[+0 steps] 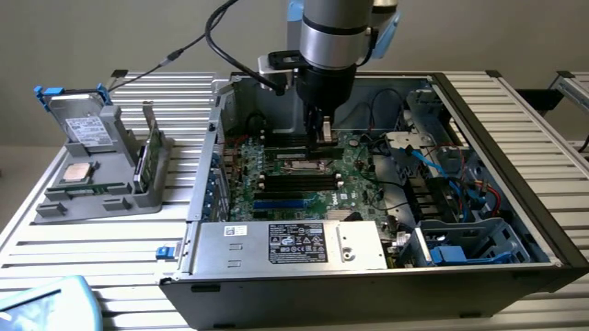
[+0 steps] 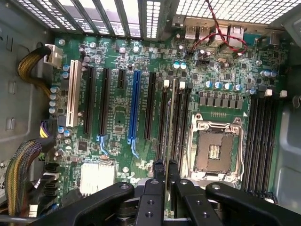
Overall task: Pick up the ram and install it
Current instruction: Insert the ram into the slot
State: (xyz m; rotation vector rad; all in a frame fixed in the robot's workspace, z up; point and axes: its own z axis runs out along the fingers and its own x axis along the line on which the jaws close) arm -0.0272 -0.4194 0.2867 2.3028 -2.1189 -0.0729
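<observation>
The ram (image 2: pixel 170 123) shows edge-on in the wrist view as a thin green stick running away from my fingertips. My gripper (image 2: pixel 165 170) is shut on its near end. It hangs in line with the black memory slots (image 2: pixel 182 123) beside the open processor socket (image 2: pixel 216 149). Whether it touches a slot I cannot tell. In the exterior view my gripper (image 1: pixel 322 135) reaches down into the open computer case (image 1: pixel 515 207), just above the motherboard (image 1: pixel 304 181), with the ram (image 1: pixel 324 129) held upright between the fingers.
A grey holder (image 1: pixel 110 200) at the exterior view's left carries a silver hard drive (image 1: pixel 85 125) and a square processor chip (image 1: pixel 77 172). Inside the case lie the power supply (image 1: pixel 285 243), cable bundles (image 2: pixel 26 160), a heatsink (image 2: pixel 96 176) and further memory slots (image 2: pixel 263 136).
</observation>
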